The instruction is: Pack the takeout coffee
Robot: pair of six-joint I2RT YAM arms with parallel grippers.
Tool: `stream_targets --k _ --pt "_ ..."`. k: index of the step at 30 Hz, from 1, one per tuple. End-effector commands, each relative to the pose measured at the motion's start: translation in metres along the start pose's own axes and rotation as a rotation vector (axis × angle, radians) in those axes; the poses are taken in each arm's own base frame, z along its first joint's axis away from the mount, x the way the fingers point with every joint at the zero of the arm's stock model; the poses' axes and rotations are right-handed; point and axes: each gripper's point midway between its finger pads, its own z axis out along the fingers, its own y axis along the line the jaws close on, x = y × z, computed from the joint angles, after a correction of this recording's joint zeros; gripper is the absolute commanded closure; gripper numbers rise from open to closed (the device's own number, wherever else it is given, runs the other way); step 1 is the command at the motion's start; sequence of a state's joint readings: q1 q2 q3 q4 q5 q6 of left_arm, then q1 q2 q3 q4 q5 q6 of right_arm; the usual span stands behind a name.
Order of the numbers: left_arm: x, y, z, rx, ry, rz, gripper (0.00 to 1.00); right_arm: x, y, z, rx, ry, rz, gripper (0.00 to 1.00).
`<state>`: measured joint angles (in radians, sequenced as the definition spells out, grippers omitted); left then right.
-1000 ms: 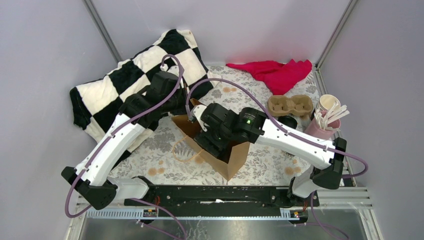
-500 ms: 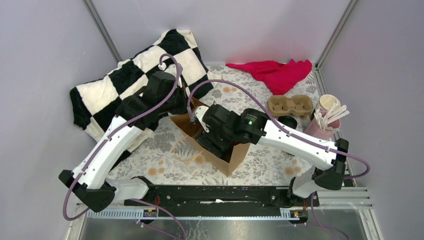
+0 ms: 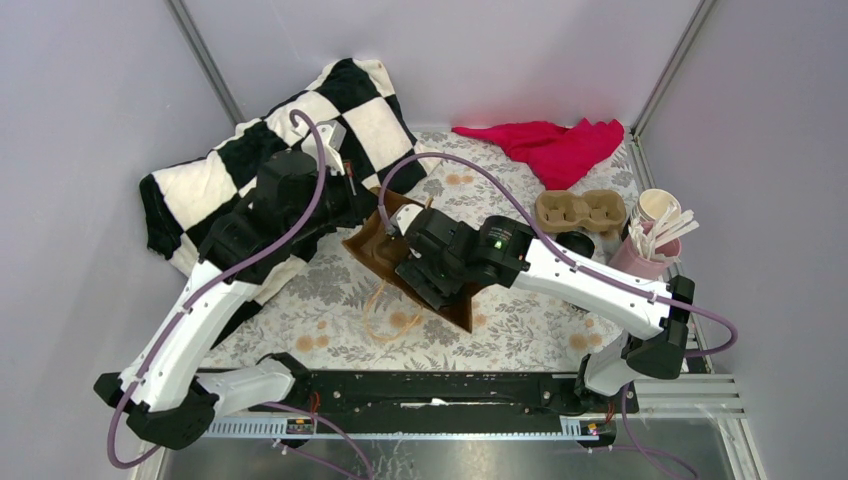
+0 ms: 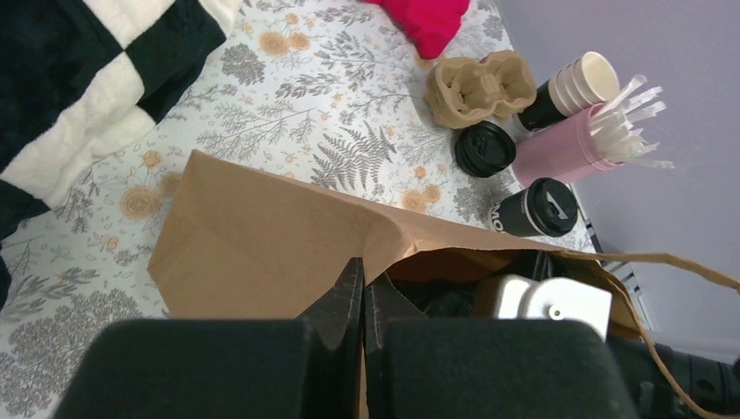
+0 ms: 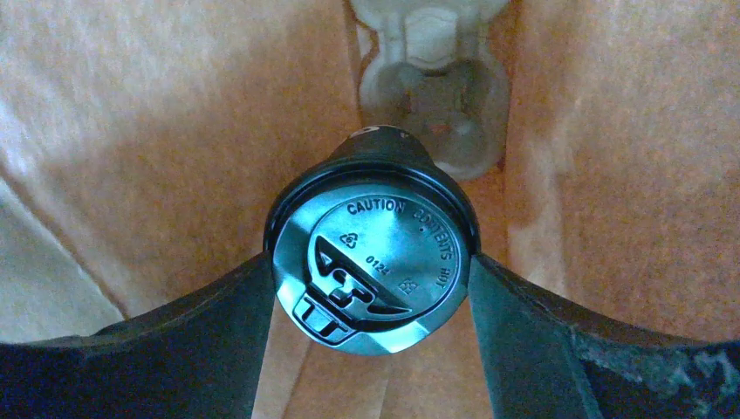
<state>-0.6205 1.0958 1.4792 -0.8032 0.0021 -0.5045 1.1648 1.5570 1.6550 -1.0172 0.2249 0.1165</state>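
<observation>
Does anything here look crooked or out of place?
Yes: the brown paper bag leans askew instead of standing upright, its rim pinched by the left gripper. The right gripper holds a black-lidded coffee cup inside it. Nothing looks spilled.

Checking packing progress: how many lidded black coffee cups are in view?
2. One coffee cup inside the brown bag, held by the right gripper; one other beside the pink stirrer cup. The bag may hide more.
</observation>
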Motion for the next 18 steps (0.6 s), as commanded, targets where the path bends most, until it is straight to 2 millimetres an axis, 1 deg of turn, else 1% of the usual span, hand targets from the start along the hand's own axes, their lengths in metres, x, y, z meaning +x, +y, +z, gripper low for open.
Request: stream_targets --k 1,4,6,9,11,14,18 --pt "-0.024 -0.025 -0.012 0.133 -0.106 0.041 1.0 -0.025 -0.017 -0.007 0.098 -0.107 0.043 0.36" --pt "-0.025 -0.03 -0.018 0.178 -0.13 0.078 1.0 -0.033 -0.027 -0.006 0.159 -0.141 0.042 0.36" --pt "-0.021 -0.028 -0.018 0.186 -0.147 0.104 1.0 -0.038 -0.026 -0.006 0.171 -0.163 0.018 0.36" --pt "-0.019 -0.03 -0.018 0.217 -0.171 0.142 1.0 -0.044 -0.024 -0.002 0.187 -0.181 -0.003 0.37" --pt "-0.019 -0.031 -0.014 0.235 -0.19 0.165 1.0 -0.046 -0.022 0.002 0.2 -0.19 -0.008 0.36" --pt "-0.009 -0.025 -0.005 0.23 -0.178 0.187 1.0 -0.046 -0.022 0.007 0.213 -0.226 -0.014 0.36" --pt "0.004 -0.018 -0.004 0.239 -0.187 0.194 1.0 -0.038 -0.027 0.016 0.238 -0.261 -0.047 0.36"
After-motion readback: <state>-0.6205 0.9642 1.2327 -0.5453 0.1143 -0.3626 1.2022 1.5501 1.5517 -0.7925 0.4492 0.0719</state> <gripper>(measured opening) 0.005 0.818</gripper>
